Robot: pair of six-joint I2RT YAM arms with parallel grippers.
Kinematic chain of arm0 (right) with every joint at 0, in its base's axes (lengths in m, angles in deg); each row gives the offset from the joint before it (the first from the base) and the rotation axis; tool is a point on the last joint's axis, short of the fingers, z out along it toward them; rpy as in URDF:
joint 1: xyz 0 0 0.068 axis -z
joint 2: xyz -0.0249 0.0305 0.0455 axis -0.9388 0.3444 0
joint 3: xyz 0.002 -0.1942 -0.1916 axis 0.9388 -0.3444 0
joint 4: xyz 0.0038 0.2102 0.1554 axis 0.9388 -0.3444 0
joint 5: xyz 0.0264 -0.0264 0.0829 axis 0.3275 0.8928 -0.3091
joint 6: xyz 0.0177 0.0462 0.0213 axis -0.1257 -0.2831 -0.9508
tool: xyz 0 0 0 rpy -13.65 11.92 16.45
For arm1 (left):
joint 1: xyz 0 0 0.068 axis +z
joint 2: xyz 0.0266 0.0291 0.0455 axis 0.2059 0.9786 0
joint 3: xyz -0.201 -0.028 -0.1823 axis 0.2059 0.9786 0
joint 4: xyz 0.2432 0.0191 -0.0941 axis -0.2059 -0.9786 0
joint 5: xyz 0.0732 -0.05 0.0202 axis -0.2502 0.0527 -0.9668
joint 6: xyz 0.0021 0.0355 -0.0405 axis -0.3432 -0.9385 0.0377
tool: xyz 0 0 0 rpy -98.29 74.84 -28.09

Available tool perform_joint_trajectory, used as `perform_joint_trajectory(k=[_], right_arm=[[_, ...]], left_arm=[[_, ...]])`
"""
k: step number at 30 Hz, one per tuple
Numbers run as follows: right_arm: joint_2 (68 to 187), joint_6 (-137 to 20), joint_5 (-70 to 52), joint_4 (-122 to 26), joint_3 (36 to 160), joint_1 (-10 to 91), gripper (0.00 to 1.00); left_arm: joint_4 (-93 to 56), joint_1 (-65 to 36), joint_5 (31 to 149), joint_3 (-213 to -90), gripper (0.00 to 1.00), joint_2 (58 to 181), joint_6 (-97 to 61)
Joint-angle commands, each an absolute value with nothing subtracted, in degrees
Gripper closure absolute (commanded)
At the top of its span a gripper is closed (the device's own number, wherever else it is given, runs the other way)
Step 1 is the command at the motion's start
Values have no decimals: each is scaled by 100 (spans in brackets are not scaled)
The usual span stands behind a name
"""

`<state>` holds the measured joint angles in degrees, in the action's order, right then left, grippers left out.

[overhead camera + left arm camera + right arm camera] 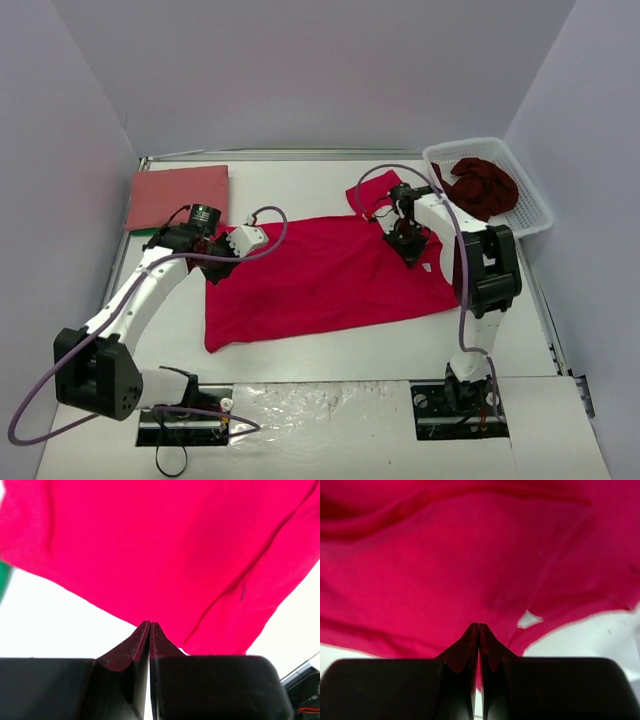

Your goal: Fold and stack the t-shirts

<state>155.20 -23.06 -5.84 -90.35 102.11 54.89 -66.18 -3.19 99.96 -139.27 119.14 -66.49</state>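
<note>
Broadly, the table (pixel 330 345) was taken up at centre frame by the crimson shirt (pixel 320 275), which was spread open but skewed, w/ creases across the middle. It was held by neither gripper. The left gripper (pixel 217 258) was seen at the shirt's left edge and the right gripper (pixel 408 245) at its upper-right part. In both wrist views the jaws were pressed together w/ crimson cloth below the tips, but each was judged to be empty.

Risks, as judged: an uneven fold could be produced if the two arms were not moved in step, since the shirt lay crooked. A thin pinch at the left hem could be lost under tension. Only one layer might be caught on the right, approx. near the neck, and the rest left behind.

Around it: the basket (pixel 537 200) was set at upper right, w/ the maroon shirt (pixel 482 185) bunched inside, unfolded. The salmon shirt (pixel 178 195) was laid folded at upper left, near the left gripper but apart from it. A purple cable (pixel 278 225) was looped over the crimson shirt's top edge and could be snagged.
</note>
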Motion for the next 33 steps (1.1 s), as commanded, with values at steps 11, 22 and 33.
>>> perform_joint_trajectory(k=[11, 22, 33], right_arm=[[15957, -2208, -751, -8832, 9514, 5526, 100], [15087, -2006, -443, -8797, 8124, 5544, 100], [14586, -1892, -1293, -9743, 9569, 5570, 93]], left_arm=[[-6920, -315, 9822, -14158, 96, 10609, -5938], [-7078, -235, 10199, -14325, 96, 10572, -5815], [-6657, -165, 10200, -14579, 56, 11283, -5911]])
